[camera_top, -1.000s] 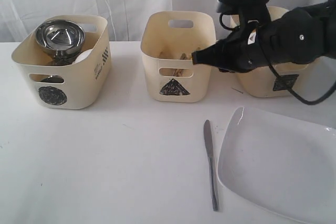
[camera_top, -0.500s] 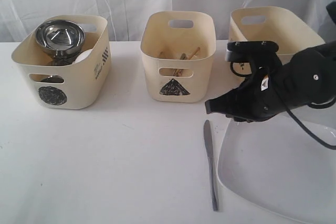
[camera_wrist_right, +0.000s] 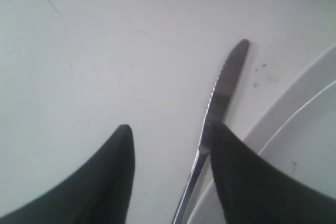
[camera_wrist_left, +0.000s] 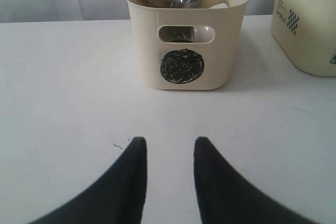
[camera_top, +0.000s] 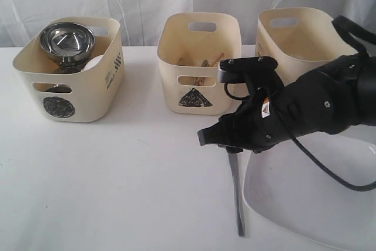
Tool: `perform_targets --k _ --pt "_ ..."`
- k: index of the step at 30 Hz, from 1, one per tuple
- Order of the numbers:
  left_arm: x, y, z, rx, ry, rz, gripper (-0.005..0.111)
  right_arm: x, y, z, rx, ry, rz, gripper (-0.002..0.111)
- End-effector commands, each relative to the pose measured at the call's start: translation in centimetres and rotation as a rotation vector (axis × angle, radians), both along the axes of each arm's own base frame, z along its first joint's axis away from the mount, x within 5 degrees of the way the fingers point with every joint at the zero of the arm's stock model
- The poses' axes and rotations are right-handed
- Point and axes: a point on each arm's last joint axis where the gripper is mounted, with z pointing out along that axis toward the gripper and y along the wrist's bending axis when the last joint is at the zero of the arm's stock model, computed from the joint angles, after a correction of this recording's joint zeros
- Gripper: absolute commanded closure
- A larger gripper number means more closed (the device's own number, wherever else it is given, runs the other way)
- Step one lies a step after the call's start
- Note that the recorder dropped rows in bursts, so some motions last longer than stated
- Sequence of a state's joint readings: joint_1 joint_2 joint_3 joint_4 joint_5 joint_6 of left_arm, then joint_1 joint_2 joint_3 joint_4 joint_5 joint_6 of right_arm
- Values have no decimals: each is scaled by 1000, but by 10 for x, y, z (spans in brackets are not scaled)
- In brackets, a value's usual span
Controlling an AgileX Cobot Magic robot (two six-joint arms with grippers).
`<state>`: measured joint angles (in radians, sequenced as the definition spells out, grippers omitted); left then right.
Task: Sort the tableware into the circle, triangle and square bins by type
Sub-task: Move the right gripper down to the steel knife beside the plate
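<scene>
Right gripper [camera_top: 214, 139] has dropped from the triangle bin [camera_top: 200, 80] to low over the table [camera_top: 117, 174], jaws wide & empty, by the plate [camera_top: 311, 204], w/ one finger [camera_wrist_right: 236, 171] over the knife [camera_top: 237, 192] lying flat just beside plate's edge; left gripper [camera_wrist_left: 168, 142] part-open, empty, high over table facing circle bin [camera_wrist_left: 147, 51].

Black circle [camera_top: 58, 107] on left bin [camera_top: 94, 95]; triangle [camera_top: 195, 98] on middle bin [camera_top: 226, 69]; print [camera_top: 113, 70] unreadable.
</scene>
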<state>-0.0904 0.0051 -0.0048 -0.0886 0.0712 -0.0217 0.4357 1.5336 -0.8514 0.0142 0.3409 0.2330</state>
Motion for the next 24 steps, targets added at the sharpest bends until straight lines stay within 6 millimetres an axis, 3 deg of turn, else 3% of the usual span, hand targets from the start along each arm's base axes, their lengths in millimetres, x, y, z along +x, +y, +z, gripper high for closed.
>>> perform_targets --k 1,4,12,18,24 --pt "0 0 -2 -6 4 -4 70 -3 1 -9 -23 59 -3 64" --pt "0 0 -2 -6 4 -4 70 -3 3 -24 -57 126 4 64" --pt "0 0 -2 -6 4 -4 70 6 7 -42 -63 161 -17 64" --pt "0 0 -2 -6 4 -4 70 22 14 -42 -77 189 -17 57" --pt "0 0 -2 -6 4 -4 70 28 14 -41 -110 209 -42 56"
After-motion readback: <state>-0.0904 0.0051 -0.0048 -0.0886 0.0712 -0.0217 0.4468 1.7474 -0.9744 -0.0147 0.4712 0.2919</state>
